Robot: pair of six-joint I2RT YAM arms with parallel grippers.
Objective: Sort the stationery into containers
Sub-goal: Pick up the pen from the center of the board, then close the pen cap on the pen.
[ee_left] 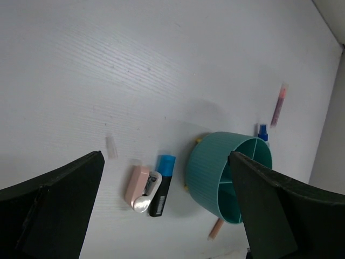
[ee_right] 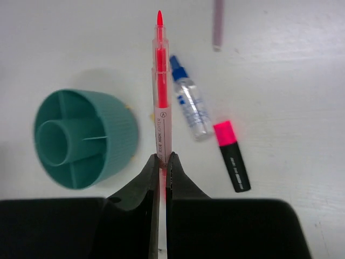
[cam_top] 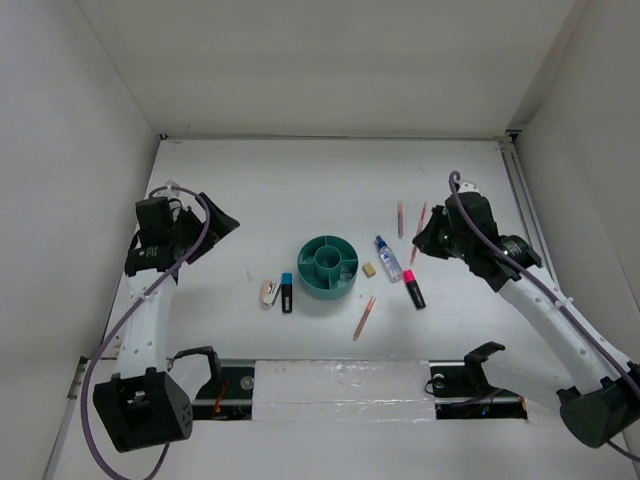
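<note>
Teal organizer (ee_right: 116,141) lies near bottle (ee_right: 192,108) and pink-capped marker (ee_right: 233,157); right jaws pinch a highlighter (ee_right: 161,102), left jaws spread.

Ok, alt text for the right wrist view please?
The right arm's fingers are shut on the near end of a thin pinkish-orange highlighter pointing away. A teal organizer sits on the table to its left, a clear blue-capped bottle and pink-capped black marker to its right.

organizer (ee_right: 86,137): teal plastic, ribbed outer wall, satin sheen. table (ee_left: 135,65): white, matt, fine linear grain. highlighter (ee_right: 161,102): translucent glossy plastic barrel. bottle (ee_right: 192,110): clear glossy plastic. pink-capped marker (ee_right: 235,164): black body, smooth, semi-matt.
</note>
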